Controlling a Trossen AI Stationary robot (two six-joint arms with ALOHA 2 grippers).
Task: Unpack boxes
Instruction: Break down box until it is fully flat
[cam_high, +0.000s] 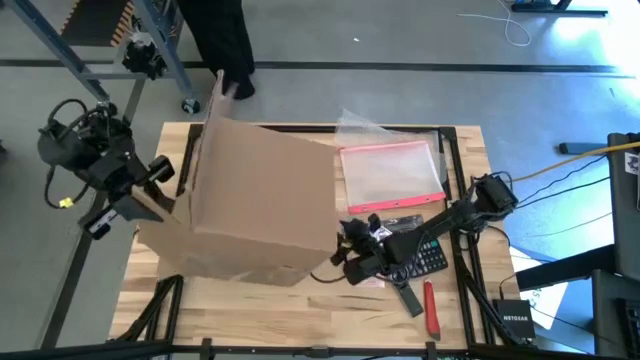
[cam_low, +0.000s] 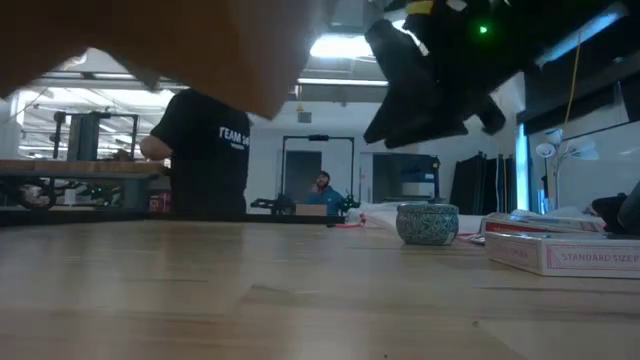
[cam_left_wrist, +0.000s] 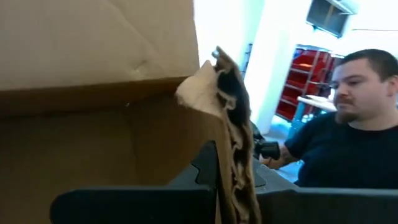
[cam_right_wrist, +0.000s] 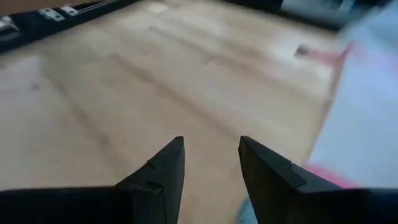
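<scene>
Left gripper (cam_high: 160, 190) is pinching the cardboard box (cam_high: 260, 200) flap at its left edge; right gripper (cam_right_wrist: 211, 165), jaws parted and empty, is hovering right of it.

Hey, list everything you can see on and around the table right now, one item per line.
cardboard box: one, brown, left half of the table, tilted with a flap raised
clear pouch: one, pink-red edge, far right part of the table
calculator: one, dark, right side, partly under the right arm
red-handled tool: one, red, near edge on the right
patterned bowl: one, blue-green, seen in the low view
white carton: one, white, right in the low view
person in black shirt: one, beyond the table
left pincer: shut on a torn box flap at the table's left edge
right pincer: open, empty, above bare wood beside the box
</scene>
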